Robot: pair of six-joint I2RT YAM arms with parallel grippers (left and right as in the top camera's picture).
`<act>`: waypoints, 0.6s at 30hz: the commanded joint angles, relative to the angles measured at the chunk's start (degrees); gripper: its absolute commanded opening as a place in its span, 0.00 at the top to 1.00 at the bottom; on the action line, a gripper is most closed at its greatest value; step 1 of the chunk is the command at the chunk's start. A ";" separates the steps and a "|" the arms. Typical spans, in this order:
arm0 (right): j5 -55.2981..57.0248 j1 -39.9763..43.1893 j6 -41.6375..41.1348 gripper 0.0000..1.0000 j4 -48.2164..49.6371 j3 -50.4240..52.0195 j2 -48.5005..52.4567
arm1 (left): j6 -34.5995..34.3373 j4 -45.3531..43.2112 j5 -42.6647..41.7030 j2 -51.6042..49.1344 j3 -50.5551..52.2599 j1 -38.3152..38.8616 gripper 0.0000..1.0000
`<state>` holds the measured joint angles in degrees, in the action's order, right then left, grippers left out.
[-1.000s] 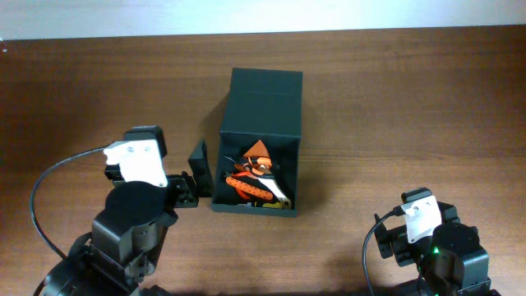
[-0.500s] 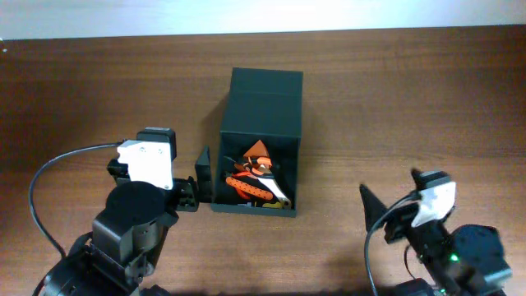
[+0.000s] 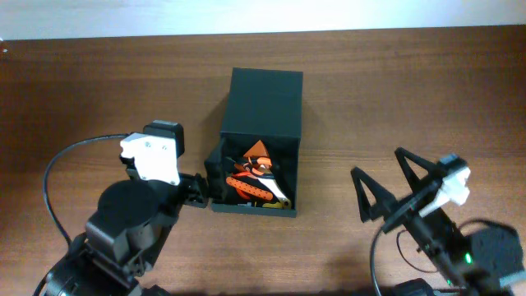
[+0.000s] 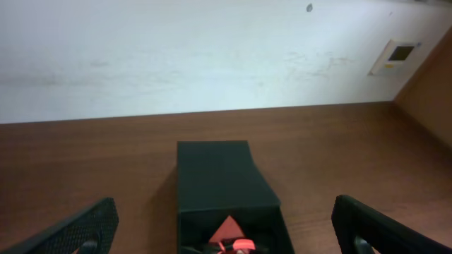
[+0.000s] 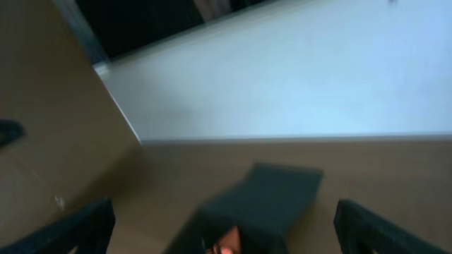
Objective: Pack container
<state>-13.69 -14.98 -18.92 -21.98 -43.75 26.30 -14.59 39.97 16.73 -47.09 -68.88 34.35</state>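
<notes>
The container (image 3: 265, 99) is a dark green-black box in the middle of the table, its flap lid folded back on the far side. Its open part (image 3: 220, 187) holds an orange triangle (image 3: 258, 150) and orange-and-black hand tools (image 3: 251, 184). My left gripper (image 3: 207, 174) is open and empty, held high above the table. In the left wrist view the box (image 4: 215, 173) lies ahead between the spread fingers (image 4: 222, 206). My right gripper (image 3: 386, 185) is open and empty, raised to the right of the box. The right wrist view is blurred and shows the box (image 5: 272, 194) ahead between its fingers (image 5: 222, 208).
The brown wooden table (image 3: 394, 90) runs back to a white wall (image 4: 212, 49). A black cable (image 3: 49, 177) loops from the left arm at the left. The right arm's base (image 3: 477, 255) sits at the front right corner.
My left gripper has moved right, still high above the table. My right arm has lifted and swung toward the box, its fingers now spread wide in view.
</notes>
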 commanded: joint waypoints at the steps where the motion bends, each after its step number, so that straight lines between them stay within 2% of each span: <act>1: -0.68 0.50 3.41 0.01 -5.18 -8.50 9.75 | -1.01 -0.17 -2.43 -3.45 -4.09 -1.92 0.01; 5: -0.39 0.52 9.57 0.01 -18.23 -23.76 25.40 | -0.96 0.11 -5.31 -8.61 -9.66 -6.71 0.01; 10: 1.99 2.34 13.16 0.01 -34.80 -43.58 44.96 | -0.98 -0.26 -10.71 -13.73 -12.13 -14.34 0.01; 12: 1.88 3.52 13.11 0.01 -38.56 -49.44 51.63 | -0.98 -0.33 -14.01 -15.76 -12.13 -17.70 0.01; 13: 1.92 4.00 13.16 0.10 -39.87 -51.80 54.66 | -0.98 -0.33 -15.80 -17.07 -12.13 -19.54 0.05; 14: 1.88 4.68 13.09 0.34 -41.00 -54.03 57.99 | -0.98 -0.31 -17.31 -18.29 -12.13 -21.11 0.22; 15: 1.90 5.20 12.92 0.54 -41.70 -55.52 60.59 | -1.01 -0.33 -19.21 -19.85 -12.13 -22.91 0.41; 16: 1.88 5.75 12.92 0.64 -42.21 -56.57 62.99 | -1.31 -0.33 -20.96 -21.55 -12.13 -24.50 0.59; 18: 1.51 6.75 12.90 0.66 -42.40 -57.20 67.17 | -2.89 -0.33 -24.30 -24.85 -12.13 -27.08 0.87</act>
<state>-12.62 -9.80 -7.03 -63.57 -99.22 89.12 -15.88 39.68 0.23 -68.07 -80.20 10.33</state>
